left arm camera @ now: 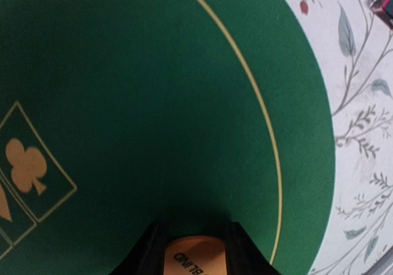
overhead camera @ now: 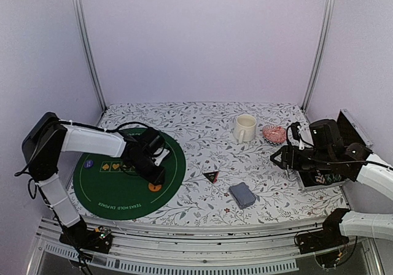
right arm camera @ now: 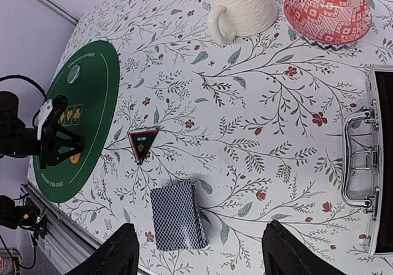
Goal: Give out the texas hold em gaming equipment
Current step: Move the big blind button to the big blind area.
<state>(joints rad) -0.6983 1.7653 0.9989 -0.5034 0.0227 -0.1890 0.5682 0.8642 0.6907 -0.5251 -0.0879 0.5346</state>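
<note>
top view, orange disc button (overhead camera: 155,187): flat on the green felt mat (overhead camera: 116,201), near its right edge, just under my left tool (overhead camera: 153,177).
top view, left arm: stretched rightward across the mat, wrist bent down.
top view, right arm: over the bench (overhead camera: 196,146) beside the open case (overhead camera: 325,178), my right tool (overhead camera: 284,158) pointing left.
left wrist, left tool: narrow, fingers (left arm camera: 144,256) against both edges of the orange disc button, which reads "blind".
right wrist, cards: grey-blue-backed deck (right arm camera: 177,216) lying on the bench, black-and-red triangular marker (right arm camera: 142,143) near it, toward the mat.
right wrist, right tool: wide, holding nothing.
</note>
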